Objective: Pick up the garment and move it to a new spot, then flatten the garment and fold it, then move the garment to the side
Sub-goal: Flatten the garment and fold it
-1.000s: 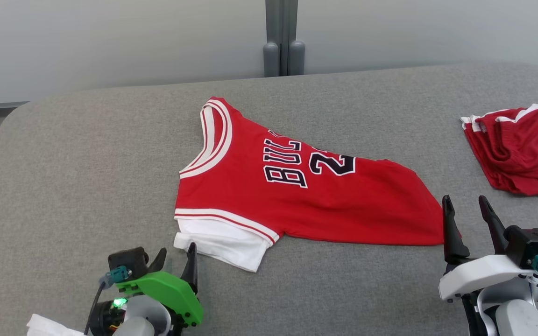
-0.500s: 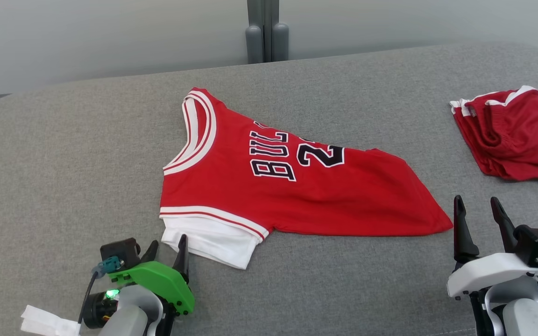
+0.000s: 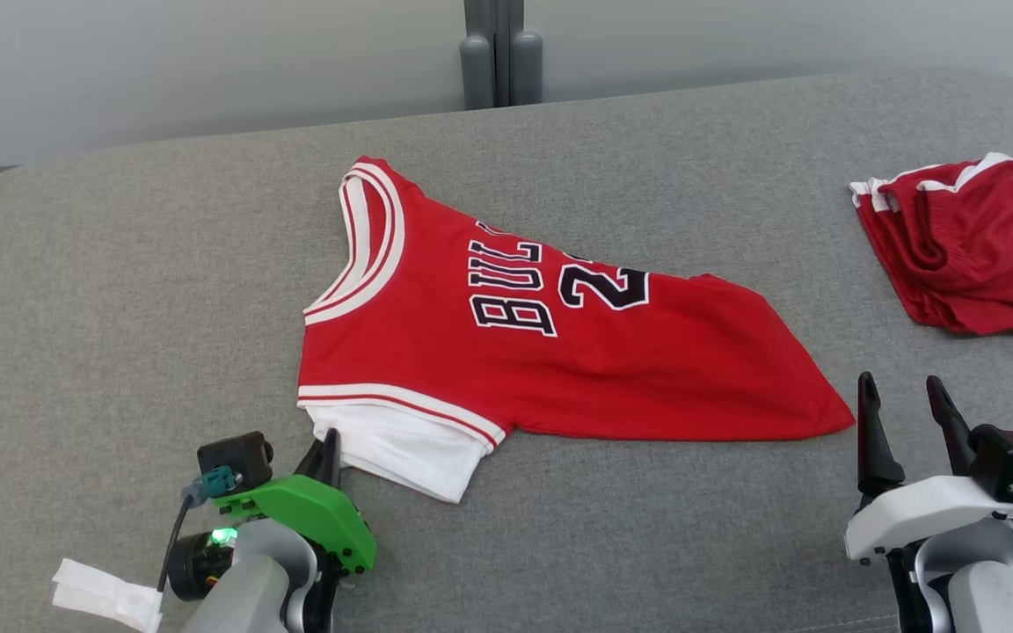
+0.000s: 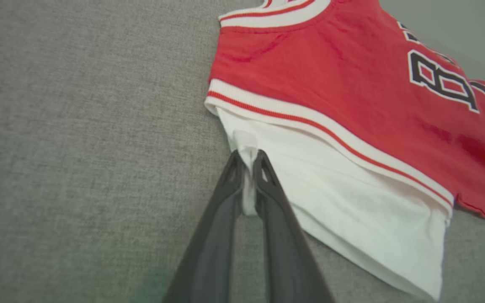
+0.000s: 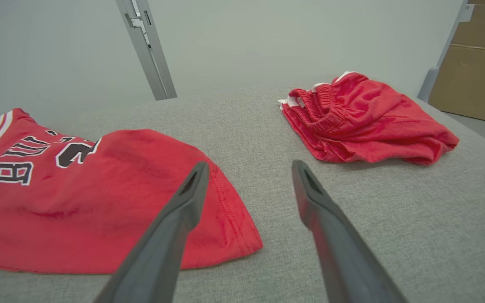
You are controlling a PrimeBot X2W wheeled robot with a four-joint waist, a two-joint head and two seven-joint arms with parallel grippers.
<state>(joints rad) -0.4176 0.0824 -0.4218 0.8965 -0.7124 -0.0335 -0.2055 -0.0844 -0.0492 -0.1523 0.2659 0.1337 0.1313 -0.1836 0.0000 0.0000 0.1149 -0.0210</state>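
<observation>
- At the table (image 3: 120,290) centre, the jersey (image 3: 577,369) was laid flat.
- Its white sleeve (image 4: 352,202), at 7 o'clock, was pinched by the left gripper (image 4: 249,155).
- The right gripper (image 3: 900,382), at 4 o'clock, was held spread.

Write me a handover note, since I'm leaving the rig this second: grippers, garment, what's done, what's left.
Left gripper: shut, pinching the white edge of the jersey at its near-left corner.
Right gripper: open, holding nothing, just off the jersey's near-right hem corner.
The jersey lies mostly flat on the grey surface; the red shorts sit apart at the far right.
Done: left grasp only; the jersey is not lifted.
Left, as far as shows: right grasp, lift and move, flatten, fold, set aside.
</observation>
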